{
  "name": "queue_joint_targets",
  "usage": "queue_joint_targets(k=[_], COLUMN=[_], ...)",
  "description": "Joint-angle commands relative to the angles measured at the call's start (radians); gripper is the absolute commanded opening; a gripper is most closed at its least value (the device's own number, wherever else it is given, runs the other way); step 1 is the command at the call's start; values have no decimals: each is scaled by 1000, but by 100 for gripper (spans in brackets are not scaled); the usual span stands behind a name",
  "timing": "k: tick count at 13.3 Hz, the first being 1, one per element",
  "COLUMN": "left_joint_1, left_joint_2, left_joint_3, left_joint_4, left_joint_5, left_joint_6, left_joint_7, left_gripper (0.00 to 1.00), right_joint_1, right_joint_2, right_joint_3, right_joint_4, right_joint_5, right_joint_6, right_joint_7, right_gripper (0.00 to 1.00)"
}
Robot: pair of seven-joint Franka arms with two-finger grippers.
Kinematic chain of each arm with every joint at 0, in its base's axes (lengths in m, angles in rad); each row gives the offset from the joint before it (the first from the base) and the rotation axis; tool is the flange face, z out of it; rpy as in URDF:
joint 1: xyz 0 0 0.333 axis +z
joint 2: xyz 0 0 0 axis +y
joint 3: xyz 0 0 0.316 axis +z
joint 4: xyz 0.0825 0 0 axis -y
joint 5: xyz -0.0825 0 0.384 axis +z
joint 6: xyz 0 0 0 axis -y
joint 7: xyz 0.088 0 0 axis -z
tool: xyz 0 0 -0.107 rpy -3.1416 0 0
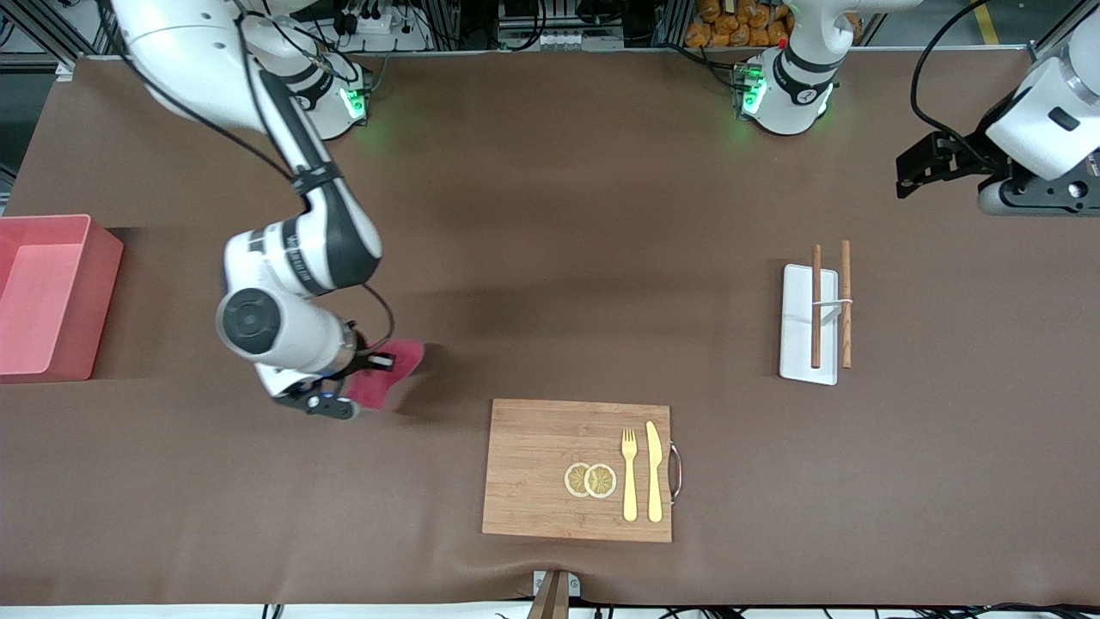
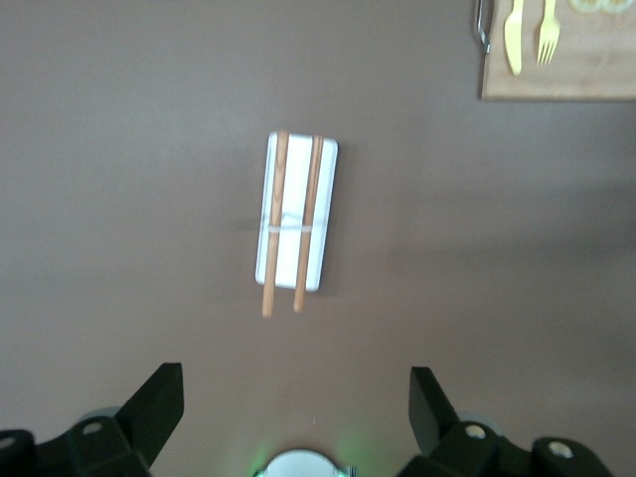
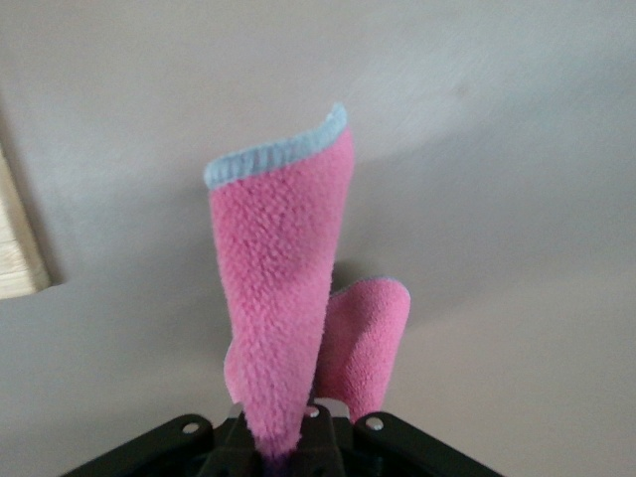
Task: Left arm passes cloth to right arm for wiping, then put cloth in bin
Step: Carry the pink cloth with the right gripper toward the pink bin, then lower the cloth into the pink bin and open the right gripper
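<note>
From the front, the right hand (image 1: 365,365) is clamped on the pink cloth (image 1: 387,371) over the worktop (image 1: 550,215), between the bin (image 1: 51,297) and cutting board (image 1: 577,470). Left wrist view: the waiting left hand (image 2: 296,397) hangs spread wide over the chopstick rack (image 2: 295,211). Right wrist view: cloth (image 3: 283,308) dangles, pinched.

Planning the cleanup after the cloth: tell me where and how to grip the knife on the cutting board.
Grip the knife across its handle, the narrower end nearer the front camera, coming straight down from above. It lies flat on the cutting board, so only a top approach fits. The fork lies close alongside and the board's metal handle on its other flank, so the finger gaps are tight.
</note>
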Motion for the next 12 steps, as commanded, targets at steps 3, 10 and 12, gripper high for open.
queue_joint_targets(k=[3, 10, 12], left_joint_1=[10, 18, 18], left_joint_2=[-13, -7, -15], left_joint_3=[-5, 0, 0], left_joint_4=[-17, -18, -20], left_joint_5=[-14, -21, -24], left_joint_6=[39, 41, 35], left_joint_7=[13, 44, 49], left_gripper=[100, 100, 100], right_joint_1=[-189, -517, -592], right_joint_2=[-76, -124, -121], right_joint_3=[7, 5, 7], right_joint_4=[-6, 120, 152], right_joint_5=[-5, -78, -135], right_joint_6=[-50, -218, -241], right_joint_7=[-350, -893, -976], right_gripper=[0, 0, 0])
